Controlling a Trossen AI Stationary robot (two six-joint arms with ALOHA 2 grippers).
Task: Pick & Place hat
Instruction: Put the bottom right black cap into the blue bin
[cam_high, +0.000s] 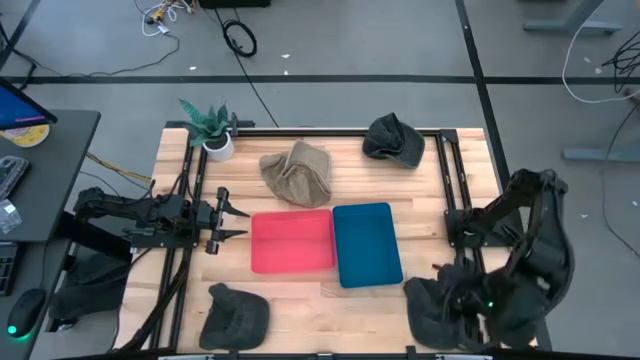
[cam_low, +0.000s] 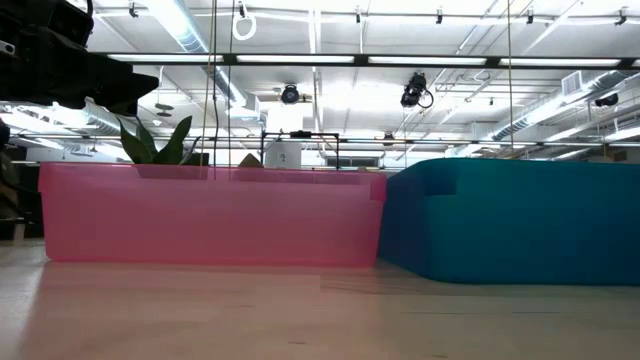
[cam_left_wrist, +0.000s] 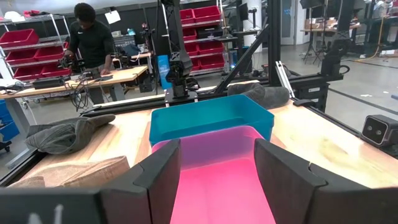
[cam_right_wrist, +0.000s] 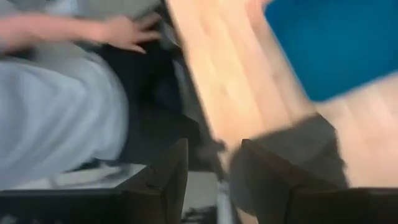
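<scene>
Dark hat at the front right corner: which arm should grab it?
Right. The right gripper is already over that dark hat; the left gripper sits open at the pink tray, across the table.

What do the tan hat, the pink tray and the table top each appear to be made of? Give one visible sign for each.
Tan hat: soft woven cloth, probably; it slumps in creased folds, matte.
Pink tray: likely plastic; smooth moulded walls, slightly see-through in the low view.
Table top: light wood, seemingly planks; grain lines and seams show.
</scene>
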